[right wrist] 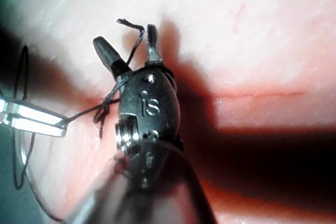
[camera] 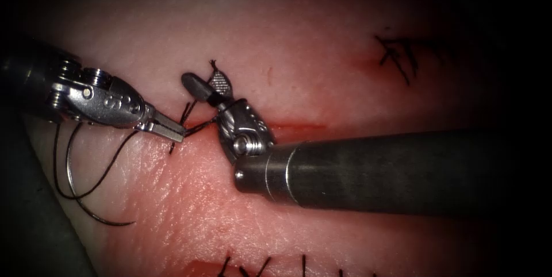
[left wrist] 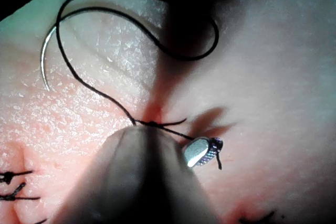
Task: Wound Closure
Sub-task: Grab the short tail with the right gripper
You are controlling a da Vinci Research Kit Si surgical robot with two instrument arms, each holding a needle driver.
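My left tool (camera: pixel 169 130) is clamped on the thin black thread (camera: pixel 201 127) at the cut; my right tool (camera: pixel 208 81) gapes around its limp, slippery tail. The stiff curved steel needle (camera: pixel 72 182) lies free on the pale tissue (camera: pixel 322 53), left; I'd grip mid-curve.

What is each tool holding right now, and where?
Left tool: shut on the thread near the knot. Right tool: open, thread between its jaws. Needle lies free.

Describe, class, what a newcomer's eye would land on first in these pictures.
First, the two tools meeting at the cut's left end: the right tool stands with jaws open, a short thread end between them, while the left tool is shut on the thread beside it. Next, the curved needle lies free on the tissue at far left, thread looping around it.
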